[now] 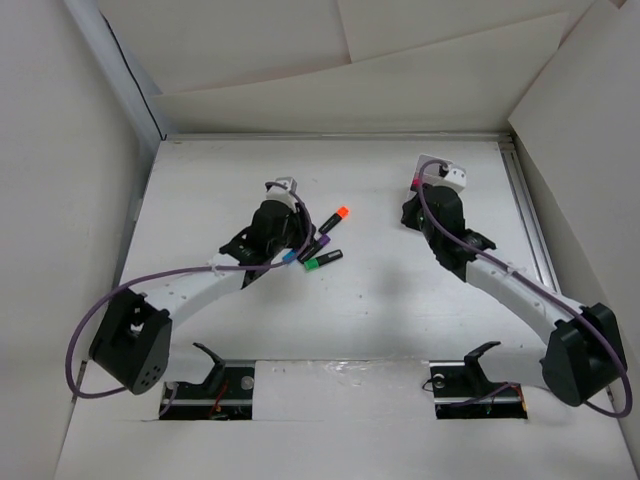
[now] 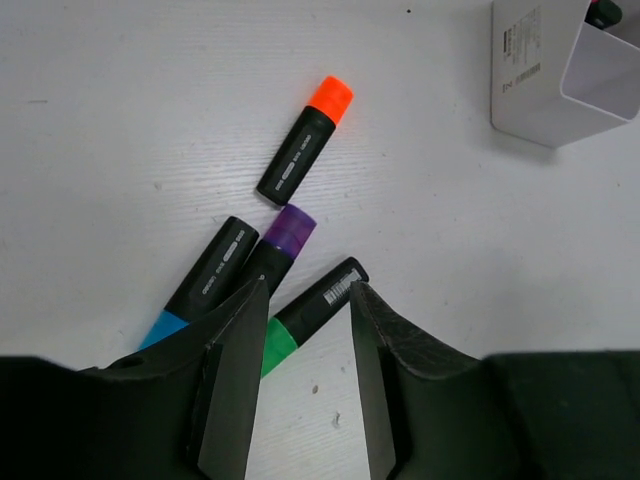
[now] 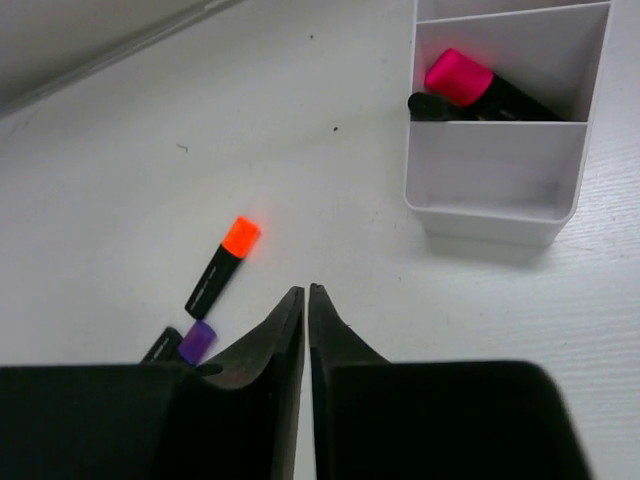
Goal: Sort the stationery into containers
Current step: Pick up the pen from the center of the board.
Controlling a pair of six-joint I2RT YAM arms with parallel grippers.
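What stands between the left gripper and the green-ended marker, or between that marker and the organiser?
Nothing visible. The left gripper is well above the table near the green-ended marker, jaws open; a purple-ended marker crowds one side. Bare table runs to the organiser.

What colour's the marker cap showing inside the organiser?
Pink. The marker in the organiser shows best in the right wrist view.

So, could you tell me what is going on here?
Markers are being sorted into a white organiser. The left gripper is well above the table near the green marker, jaws apart, with the blue marker, purple marker and orange marker lying beside it. The right gripper is shut and empty near the organiser, whose middle compartment holds a pink marker.
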